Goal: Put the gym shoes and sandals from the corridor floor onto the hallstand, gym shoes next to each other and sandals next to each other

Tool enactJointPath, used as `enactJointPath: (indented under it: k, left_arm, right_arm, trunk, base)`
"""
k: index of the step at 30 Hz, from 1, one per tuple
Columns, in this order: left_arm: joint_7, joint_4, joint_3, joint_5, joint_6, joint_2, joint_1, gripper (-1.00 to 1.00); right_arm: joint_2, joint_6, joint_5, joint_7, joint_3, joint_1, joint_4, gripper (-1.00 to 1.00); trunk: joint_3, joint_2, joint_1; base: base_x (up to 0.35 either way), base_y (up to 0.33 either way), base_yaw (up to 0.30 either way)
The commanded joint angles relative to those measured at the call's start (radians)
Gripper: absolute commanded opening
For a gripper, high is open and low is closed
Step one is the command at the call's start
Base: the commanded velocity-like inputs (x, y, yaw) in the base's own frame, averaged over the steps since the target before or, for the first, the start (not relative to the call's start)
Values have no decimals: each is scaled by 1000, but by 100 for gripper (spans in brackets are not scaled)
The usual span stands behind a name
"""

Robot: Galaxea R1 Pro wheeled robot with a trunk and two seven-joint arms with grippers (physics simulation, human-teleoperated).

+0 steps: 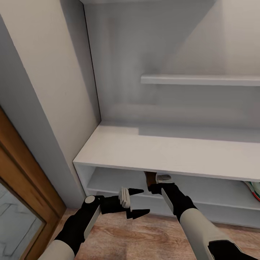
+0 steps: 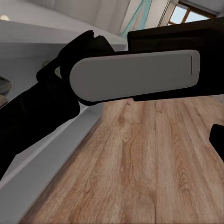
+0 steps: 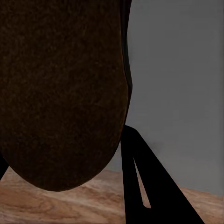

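Low over the wood-plank corridor floor (image 1: 151,234), the left gripper (image 1: 138,202) hangs with fingers spread and empty, while beyond it the right gripper (image 1: 153,183) clamps a brown sandal (image 1: 148,177) just under the white hallstand (image 1: 173,153) top, a gym shoe (image 1: 254,190) on its shelf far right.

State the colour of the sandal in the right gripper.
Dark brown sandal, clearest in the right wrist view.

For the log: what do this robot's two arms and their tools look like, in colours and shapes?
Both arms have pale grey-white forearm shells that give way to black wrist housings. The left arm carries a long rounded pale panel on its black wrist, and a ribbed light-grey block sits just behind the left tool with its pointed black fingers. The right tool is black with a small grey piece on top.
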Motion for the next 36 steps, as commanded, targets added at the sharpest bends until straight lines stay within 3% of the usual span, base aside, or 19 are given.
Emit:
enactJointPath:
  k: [1,36]
  left_arm:
    - [-2,1,-1,4,2,0,-1,100]
    - [-2,1,-1,5,2,0,-1,100]
  right_arm:
    - [0,6,1,2,2,0,-2,-100]
    - [1,6,1,2,2,0,-2,-100]
  trunk:
    - [-1,0,0]
    - [-1,0,0]
  base:
    - [10,0,0]
    - [47,0,0]
